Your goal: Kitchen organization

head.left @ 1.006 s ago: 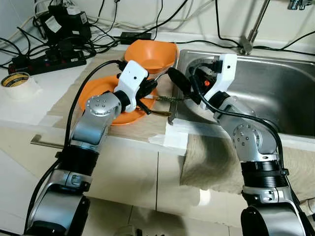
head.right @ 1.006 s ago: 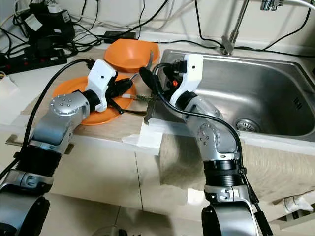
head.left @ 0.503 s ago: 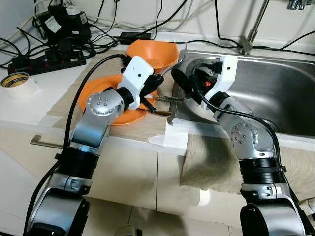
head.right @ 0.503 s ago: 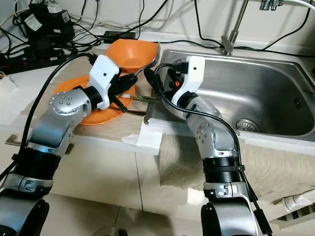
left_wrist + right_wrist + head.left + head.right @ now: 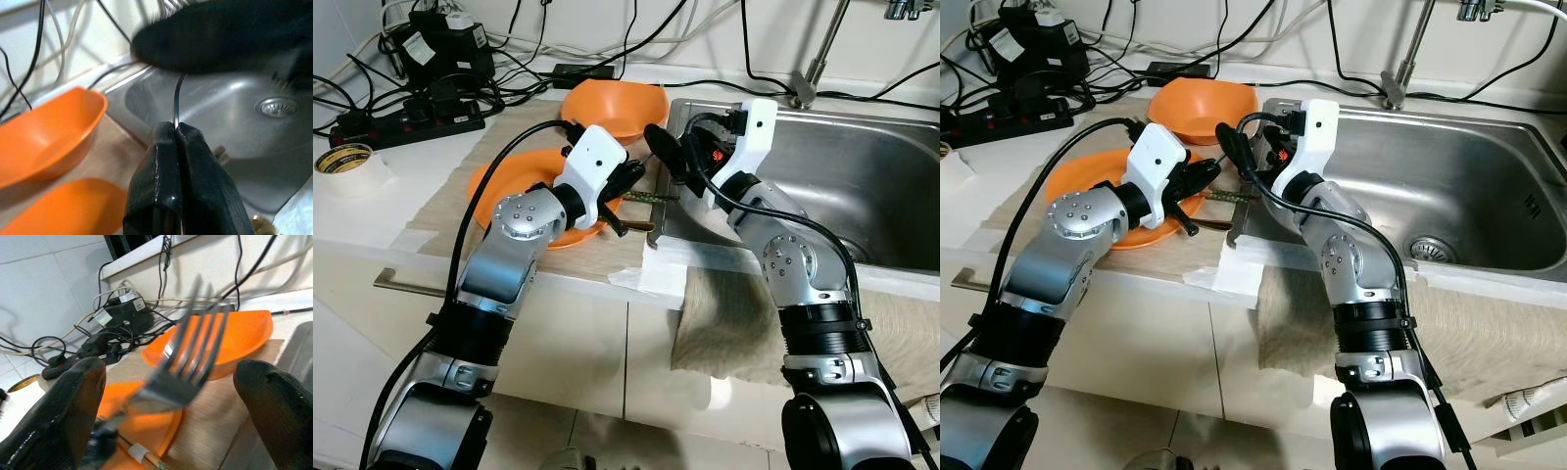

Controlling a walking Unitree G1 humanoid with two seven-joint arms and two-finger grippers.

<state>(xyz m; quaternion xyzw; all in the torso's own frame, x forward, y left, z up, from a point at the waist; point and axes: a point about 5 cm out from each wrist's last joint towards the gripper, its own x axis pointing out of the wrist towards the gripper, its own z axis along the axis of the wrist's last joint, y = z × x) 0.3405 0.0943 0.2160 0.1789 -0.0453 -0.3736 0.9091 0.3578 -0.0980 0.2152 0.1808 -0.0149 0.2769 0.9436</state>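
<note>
Stretching across the scene is a pale bench, with a steel sink sunk into its right half and a tap seen at the sink's back edge. A beige mat is laid over the bench beside the sink, and a cloth is draped over the front edge below it. On the mat, an orange plate is seen at the front and an orange bowl behind it, near the sink's corner. A black power strip with tangled cables is placed at the back left, and a roll of tape is seen at the far left.

Both silver arms are raised, the left one over the plate and mat, the right one over the sink's left edge. The left pincer is pressed together on the thin handle of a fork, which is held above the mat between the plate and the sink. The right pincer is spread wide apart, one black finger on each side of the fork's tines without any contact, as seen from the right wrist. A pair of chopsticks is laid across the mat toward the sink rim, just below the two pincers.
</note>
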